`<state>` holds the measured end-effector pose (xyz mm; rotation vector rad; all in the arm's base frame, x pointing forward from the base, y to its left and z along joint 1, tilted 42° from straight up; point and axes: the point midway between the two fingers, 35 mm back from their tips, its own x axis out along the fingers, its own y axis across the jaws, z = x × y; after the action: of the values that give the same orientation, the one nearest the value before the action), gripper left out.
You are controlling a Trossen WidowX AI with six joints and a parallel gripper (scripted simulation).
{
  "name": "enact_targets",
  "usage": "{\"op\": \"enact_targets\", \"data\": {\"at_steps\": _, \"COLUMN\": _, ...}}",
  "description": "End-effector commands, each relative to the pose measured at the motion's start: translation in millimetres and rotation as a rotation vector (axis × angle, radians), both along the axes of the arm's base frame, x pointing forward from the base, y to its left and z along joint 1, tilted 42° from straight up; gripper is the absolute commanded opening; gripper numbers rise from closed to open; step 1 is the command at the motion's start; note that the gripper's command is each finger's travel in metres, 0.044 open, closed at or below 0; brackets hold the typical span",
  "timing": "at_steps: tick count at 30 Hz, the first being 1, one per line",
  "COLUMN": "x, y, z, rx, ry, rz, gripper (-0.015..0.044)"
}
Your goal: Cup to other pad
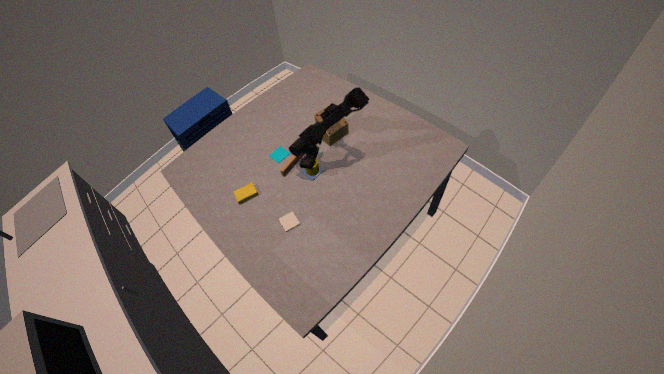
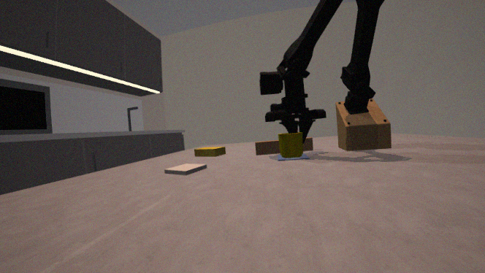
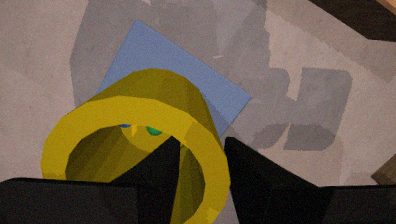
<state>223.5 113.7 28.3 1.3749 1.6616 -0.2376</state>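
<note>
The yellow cup point(image 1: 312, 169) point(image 2: 291, 146) point(image 3: 135, 108) stands upright on the blue pad point(image 2: 304, 158) point(image 3: 142, 50). A green marble point(image 3: 154, 130) and part of a blue marble point(image 3: 124, 125) show inside it. My gripper point(image 2: 298, 134) point(image 3: 202, 143) is partly open over the cup's wall: one finger reaches inside the cup, the other is outside, close against the wall. A small gap shows between the inner finger and the wall, so the wall is not clearly gripped. The cyan pad point(image 1: 279, 154) lies flat, with nothing on it.
A wooden bar point(image 1: 288, 166) point(image 2: 266, 147) lies between the cup and the cyan pad. A yellow block point(image 1: 246, 193) point(image 2: 209, 152) and a pale tile point(image 1: 289, 221) point(image 2: 185, 168) lie farther off. A wooden box point(image 1: 336, 133) point(image 2: 367, 137) stands by the arm.
</note>
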Motion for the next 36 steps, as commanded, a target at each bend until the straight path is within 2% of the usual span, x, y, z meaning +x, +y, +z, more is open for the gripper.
{"op": "enact_targets", "data": {"at_steps": 1, "x": 0.2, "y": -0.1, "z": 0.2, "rx": 0.000, "ry": -0.001, "rz": 0.000, "gripper": 0.0087}}
{"op": "enact_targets", "data": {"at_steps": 14, "x": 0.2, "y": -0.1, "z": 0.2, "rx": 0.000, "ry": -0.001, "rz": 0.000, "gripper": 0.0000}}
{"op": "enact_targets", "data": {"at_steps": 36, "x": -2.1, "y": -40.5, "z": 37.1, "rx": -0.009, "ry": 0.006, "rz": -0.002, "gripper": 0.0000}}
